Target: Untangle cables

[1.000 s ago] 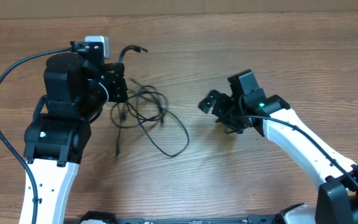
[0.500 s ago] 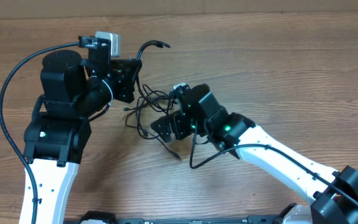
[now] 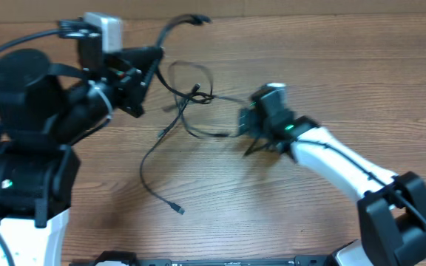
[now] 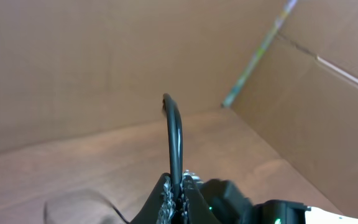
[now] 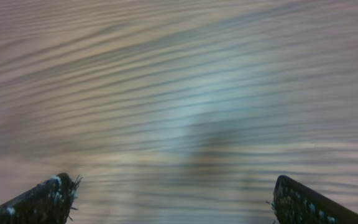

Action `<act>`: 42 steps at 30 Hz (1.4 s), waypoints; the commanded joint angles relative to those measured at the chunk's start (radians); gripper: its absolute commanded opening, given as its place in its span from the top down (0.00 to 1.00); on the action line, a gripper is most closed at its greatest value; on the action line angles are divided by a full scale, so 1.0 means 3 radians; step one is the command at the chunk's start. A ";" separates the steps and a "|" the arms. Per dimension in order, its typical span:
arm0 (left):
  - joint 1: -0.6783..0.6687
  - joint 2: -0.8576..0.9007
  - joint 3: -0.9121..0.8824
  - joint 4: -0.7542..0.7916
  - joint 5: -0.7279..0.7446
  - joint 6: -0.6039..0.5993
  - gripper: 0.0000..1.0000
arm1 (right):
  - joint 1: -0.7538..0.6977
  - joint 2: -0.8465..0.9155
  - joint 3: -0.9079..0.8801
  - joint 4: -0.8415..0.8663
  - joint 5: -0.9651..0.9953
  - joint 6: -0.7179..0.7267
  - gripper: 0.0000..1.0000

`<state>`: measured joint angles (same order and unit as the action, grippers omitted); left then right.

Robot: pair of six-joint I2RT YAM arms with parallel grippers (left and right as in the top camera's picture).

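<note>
Our left tool is clamped tight on one of the cables. The held strand rises between the fingers in a stiff black arc. From overhead, we see this tool up high at the table's far left. The other strands spread loosely from it towards the middle. One long strand trails down to a plug end lying on the wood. Our right tool sits just right of the loops. Its fingers are spread wide, with nothing between them.
</note>
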<state>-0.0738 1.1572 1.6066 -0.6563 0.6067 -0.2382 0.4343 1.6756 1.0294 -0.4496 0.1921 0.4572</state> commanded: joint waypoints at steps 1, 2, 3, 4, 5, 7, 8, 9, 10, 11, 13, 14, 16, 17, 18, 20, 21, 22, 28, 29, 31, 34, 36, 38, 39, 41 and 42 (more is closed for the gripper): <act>0.0357 -0.0047 0.0262 -0.0089 0.0061 -0.0056 0.96 | -0.0528 -0.0003 0.0005 -0.0170 -0.0032 0.0158 0.00; 0.0458 -0.0047 0.0275 -0.0107 0.0067 -0.0056 0.96 | -0.0675 -0.0003 0.0005 -0.0220 -0.0081 0.0158 0.00; 0.0559 -0.0047 0.0280 -0.0125 0.0081 -0.0060 0.96 | -0.0865 -0.0003 0.0005 -0.0273 -0.0175 0.0146 0.00; 0.0676 -0.0047 0.0281 -0.0149 0.0126 -0.0065 0.96 | -0.0980 -0.0003 0.0005 -0.0295 -0.0272 0.0109 0.00; 0.0797 -0.0043 0.0281 -0.0177 0.0200 -0.0069 0.96 | -0.1158 -0.0003 0.0005 -0.0318 -0.0430 0.0009 0.00; 0.0974 -0.0039 0.0281 -0.0239 0.0270 -0.0069 0.96 | -0.1418 -0.0003 0.0005 -0.0367 -0.0567 -0.0070 0.00; 0.1057 -0.0039 0.0281 -0.0263 0.0268 -0.0067 0.96 | -0.1517 -0.0003 0.0005 -0.0402 -0.0577 -0.0067 0.00; 0.1198 -0.0041 0.0281 -0.0295 0.0239 -0.0067 0.96 | -0.1667 -0.0003 0.0005 -0.0449 -0.0586 -0.0069 0.00; 0.1292 -0.0039 0.0281 -0.0305 0.0229 -0.0067 0.96 | -0.1768 -0.0003 0.0005 -0.0478 -0.0603 -0.0071 0.00; 0.1391 -0.0037 0.0280 -0.0310 0.0217 -0.0067 0.96 | -0.1872 -0.0003 0.0005 -0.0505 -0.0651 -0.0111 0.00; 0.1623 -0.0022 0.0280 -0.0334 0.0216 -0.0067 0.96 | -0.2061 -0.0003 0.0005 -0.0515 -0.0899 -0.0287 0.00; 0.1736 -0.0004 0.0280 -0.0360 0.0211 -0.0067 0.96 | -0.2164 -0.0003 0.0005 -0.0514 -0.1095 -0.0374 0.00; 0.1879 0.0053 0.0280 -0.0456 0.0212 -0.0069 0.96 | -0.2307 -0.0003 0.0006 -0.0505 -0.1615 -0.0498 0.00; 0.1915 0.0094 0.0280 -0.0533 0.0212 -0.0067 0.96 | -0.2324 -0.0003 0.0006 -0.0502 -0.1779 -0.0572 0.00; 0.1924 0.0167 0.0280 -0.0661 0.0214 -0.0067 0.96 | -0.2332 -0.0003 0.0006 -0.0501 -0.2070 -0.0716 0.00; 0.1896 0.0286 0.0280 -0.0833 0.0249 -0.0069 0.96 | -0.2309 -0.0015 0.0006 -0.0538 -0.2594 -0.0999 0.00; 0.1868 0.0342 0.0280 -0.0899 0.0248 -0.0067 0.96 | -0.2294 -0.0025 0.0008 -0.0558 -0.2692 -0.1047 0.00; 0.1826 0.0407 0.0280 -0.0963 0.0247 -0.0067 0.96 | -0.2258 -0.0052 0.0008 -0.0608 -0.2820 -0.1113 0.00; 0.1378 0.0895 0.0280 -0.1116 0.0248 -0.0067 0.63 | -0.2071 -0.0497 0.0010 -0.0905 -0.3325 -0.1368 0.00; 0.1237 0.0978 0.0278 -0.1113 0.0243 -0.0050 0.45 | -0.2028 -0.0684 0.0013 -0.0958 -0.3368 -0.1367 0.00; 0.1100 0.1035 0.0278 -0.1113 0.0224 -0.0013 0.27 | -0.1986 -0.0856 0.0014 -0.1008 -0.3379 -0.1366 0.00; 0.0877 0.1100 0.0278 -0.1118 0.0132 -0.0004 0.09 | -0.1923 -0.1132 0.0014 -0.1129 -0.3377 -0.1366 0.00; 0.0702 0.1142 0.0280 -0.1118 0.0027 -0.0005 0.00 | -0.1896 -0.1308 0.0013 -0.1232 -0.3376 -0.1366 0.00; 0.0418 0.1205 0.0278 -0.1127 -0.0146 -0.0006 0.01 | -0.1890 -0.1527 0.0014 -0.1395 -0.3376 -0.1367 0.00; 0.0310 0.1228 0.0278 -0.1129 -0.0202 -0.0006 0.00 | -0.1890 -0.1614 0.0014 -0.1462 -0.3376 -0.1367 0.00; 0.0107 0.1265 0.0276 -0.1129 -0.0294 -0.0005 0.00 | -0.1890 -0.1775 0.0013 -0.1579 -0.3375 -0.1367 0.00; 0.0001 0.1291 0.0276 -0.1129 -0.0342 -0.0005 0.00 | -0.1890 -0.1846 0.0014 -0.1620 -0.3375 -0.1367 0.00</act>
<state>0.0124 1.5188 1.6695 -0.9962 0.5797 -0.2535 -0.1360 1.1931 1.0283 -0.9119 -0.8074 0.0559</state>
